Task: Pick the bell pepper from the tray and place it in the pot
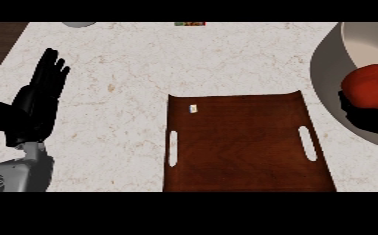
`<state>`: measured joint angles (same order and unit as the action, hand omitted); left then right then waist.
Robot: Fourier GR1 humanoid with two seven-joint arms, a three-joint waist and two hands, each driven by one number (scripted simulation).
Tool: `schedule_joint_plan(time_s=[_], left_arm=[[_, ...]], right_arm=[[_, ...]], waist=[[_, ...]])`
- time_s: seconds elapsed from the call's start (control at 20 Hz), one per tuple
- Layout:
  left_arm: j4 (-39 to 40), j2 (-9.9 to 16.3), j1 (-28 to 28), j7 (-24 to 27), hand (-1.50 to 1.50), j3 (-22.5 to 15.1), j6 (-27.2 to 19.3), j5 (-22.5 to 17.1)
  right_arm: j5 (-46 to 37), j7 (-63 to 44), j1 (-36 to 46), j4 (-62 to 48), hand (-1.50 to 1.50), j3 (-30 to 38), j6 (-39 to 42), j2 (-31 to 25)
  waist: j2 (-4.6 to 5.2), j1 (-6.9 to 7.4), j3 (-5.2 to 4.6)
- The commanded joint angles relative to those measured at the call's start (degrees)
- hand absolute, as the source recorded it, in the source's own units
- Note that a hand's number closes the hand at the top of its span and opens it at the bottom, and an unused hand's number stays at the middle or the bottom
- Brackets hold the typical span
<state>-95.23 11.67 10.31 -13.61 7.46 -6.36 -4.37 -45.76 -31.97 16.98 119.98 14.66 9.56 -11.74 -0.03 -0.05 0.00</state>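
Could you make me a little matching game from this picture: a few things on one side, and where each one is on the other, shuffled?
Things:
1. tray
2. pepper
3. left hand
4. pot

Places:
A. at the left edge, fingers up, open
B. in the lower middle of the counter, bare but for a small white tag
C. at the right edge, cut off by the frame
D. red, over the pot, held from below by a black hand

Pairs: 1-B, 2-D, 3-A, 4-C
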Motion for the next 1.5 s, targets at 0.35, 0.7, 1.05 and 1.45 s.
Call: schedule_joint_plan(time_s=[0.35,0.7,1.05,1.45], left_arm=[[0.32,-2.29,-0.41,0.49,0.0,-1.68,-1.22,1.96],[0.29,-0.78,2.36,-1.3,0.0,-0.54,0.26,0.19],[5.66,-0.35,4.94,1.19,0.0,0.95,1.07,-0.14],[2.85,-0.77,4.22,-0.3,0.0,-0.27,0.52,0.61]], right_arm=[[14.33,16.25,6.97,-27.55,1.5,16.25,-8.01,-7.35],[-9.47,23.13,3.27,-41.71,1.5,11.67,-19.83,-16.69],[-8.28,33.93,12.21,-68.19,1.5,12.7,-29.79,-19.3],[2.0,35.36,16.38,-77.01,-1.5,18.65,-20.6,-19.28]], waist=[[0.17,0.65,0.07],[0.62,1.55,0.07],[0.55,1.09,0.07],[0.88,2.09,0.24]])
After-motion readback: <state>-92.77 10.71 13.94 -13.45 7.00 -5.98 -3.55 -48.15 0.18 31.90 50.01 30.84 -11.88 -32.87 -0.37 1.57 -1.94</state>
